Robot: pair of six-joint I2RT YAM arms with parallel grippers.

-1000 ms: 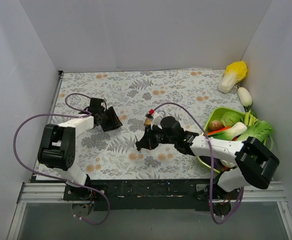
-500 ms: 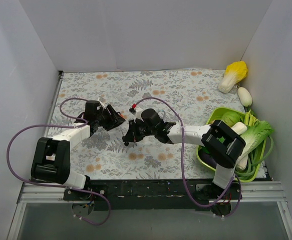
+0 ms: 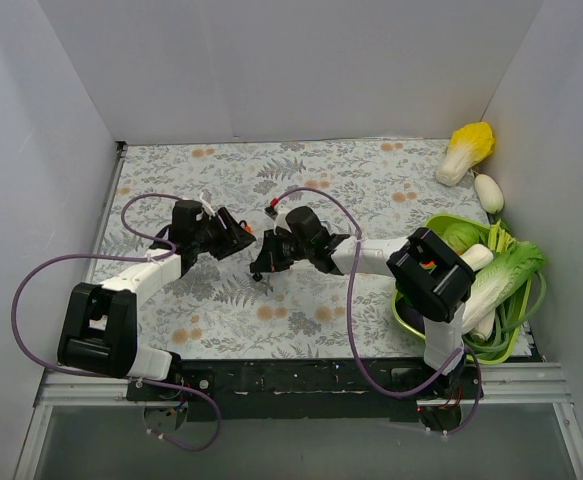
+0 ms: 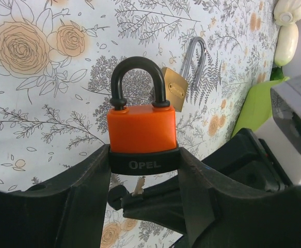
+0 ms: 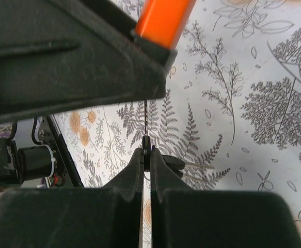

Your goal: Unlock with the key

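Observation:
My left gripper point(image 4: 142, 161) is shut on the black base of an orange padlock point(image 4: 141, 126) marked OPEL, whose black shackle is closed. In the top view this gripper point(image 3: 229, 236) holds the padlock point(image 3: 243, 229) left of centre. My right gripper point(image 5: 146, 155) is shut on the head of a key point(image 5: 146, 120). The thin blade points up at the underside of the padlock point(image 5: 163, 20). In the left wrist view the key tip point(image 4: 138, 186) sits just below the lock base, and I cannot tell if it has entered. The right gripper point(image 3: 265, 263) is close beside the left one.
A brass padlock point(image 4: 175, 87) with an open shackle lies on the floral cloth beyond the orange one. More keys on the ring point(image 5: 173, 164) hang by the right fingers. A green basket point(image 3: 427, 227) of vegetables, a cabbage point(image 3: 468, 150) and a white radish point(image 3: 488, 192) stand at right.
My right arm has moved slightly left and down, bringing the key close to the padlock's base. My left gripper has shifted slightly right with the padlock.

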